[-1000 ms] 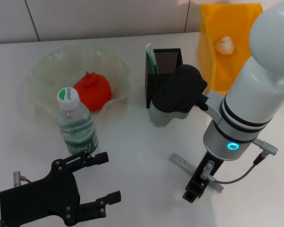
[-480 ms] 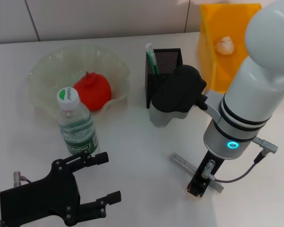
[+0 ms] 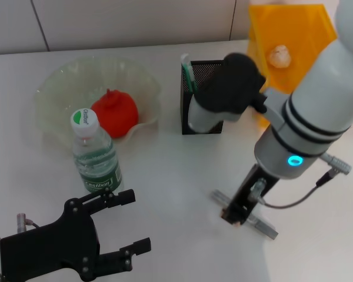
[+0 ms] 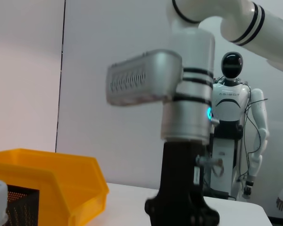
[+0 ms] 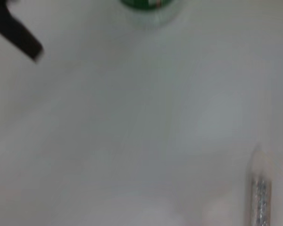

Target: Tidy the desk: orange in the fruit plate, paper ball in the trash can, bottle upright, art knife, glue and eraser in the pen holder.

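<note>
From the head view, the orange point(image 3: 114, 113) sat inside the fruit plate point(image 3: 59, 82) at the far left of the white worktop point(image 3: 176, 170). The bottle point(image 3: 95, 154) stood upright just in front of the plate, white cap on top. The black pen holder point(image 3: 207, 79) stood in the middle at the far side, with a green and white stick point(image 3: 189, 72) poking out of it. To its right, the yellow trash can point(image 3: 288, 41) held the paper ball point(image 3: 279, 55). The right tool point(image 3: 232, 215) pointed down over the near right of the worktop, right on a long grey art knife point(image 3: 247, 215); I could not tell whether its fingers were spread or pinching. The left tool point(image 3: 126, 226) waited at the near left, fingers spread wide, holding nothing.

From the left wrist view, the trash can point(image 4: 52, 181) showed on one side and the right arm point(image 4: 186, 132) rose from the worktop.

From the right wrist view, the worktop point(image 5: 132, 122) looked blurry, with the bottle's base point(image 5: 148, 7) at one edge and the art knife point(image 5: 260, 197) at another.
</note>
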Controlling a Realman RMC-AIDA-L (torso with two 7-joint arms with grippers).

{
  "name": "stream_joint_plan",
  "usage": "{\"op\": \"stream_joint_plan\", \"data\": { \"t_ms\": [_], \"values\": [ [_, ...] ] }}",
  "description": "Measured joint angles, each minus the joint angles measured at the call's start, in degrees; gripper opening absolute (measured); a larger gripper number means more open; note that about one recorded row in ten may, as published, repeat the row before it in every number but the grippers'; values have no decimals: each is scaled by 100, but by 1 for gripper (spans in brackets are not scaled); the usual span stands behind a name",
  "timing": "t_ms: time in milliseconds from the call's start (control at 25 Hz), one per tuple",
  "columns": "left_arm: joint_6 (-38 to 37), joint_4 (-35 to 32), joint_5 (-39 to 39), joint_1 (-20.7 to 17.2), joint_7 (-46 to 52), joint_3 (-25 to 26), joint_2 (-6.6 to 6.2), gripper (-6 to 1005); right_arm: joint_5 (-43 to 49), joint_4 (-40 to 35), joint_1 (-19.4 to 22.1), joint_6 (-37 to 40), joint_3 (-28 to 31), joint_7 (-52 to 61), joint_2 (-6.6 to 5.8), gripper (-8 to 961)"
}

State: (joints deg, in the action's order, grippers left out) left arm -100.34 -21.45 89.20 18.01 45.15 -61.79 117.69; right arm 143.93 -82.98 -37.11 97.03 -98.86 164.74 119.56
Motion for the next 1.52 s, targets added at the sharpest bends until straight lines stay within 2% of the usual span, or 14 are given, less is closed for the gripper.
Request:
{"op": "stream_joint_plan", "data": {
  "t_ms": [360, 560, 720, 960, 1120, 1520],
  "values": [
    [-12, 0, -5, -8, -28, 0, 7, 804, -54, -853, -18, 69, 1639, -399, -27, 122],
    [-12, 0, -4, 5, -30, 0, 16, 805, 197, -873, -314, -24, 2611, -783, -60, 125],
    [-12, 0, -1, 55, -13, 0, 18, 805, 337, -813, -506, -176, 3147, -969, -95, 127],
    [-13, 0, 0, 78, -9, 0, 17, 805, 487, -308, -709, -628, 3313, -1209, -137, 131],
    [-30, 0, -3, 88, -10, 0, 19, 805, 508, 298, -838, -1046, 3266, -1359, -83, 133],
    [-75, 0, -17, 87, -16, 0, 16, 805, 559, 1637, -1322, -1796, 3267, -1779, -70, 138]
  ]
}}
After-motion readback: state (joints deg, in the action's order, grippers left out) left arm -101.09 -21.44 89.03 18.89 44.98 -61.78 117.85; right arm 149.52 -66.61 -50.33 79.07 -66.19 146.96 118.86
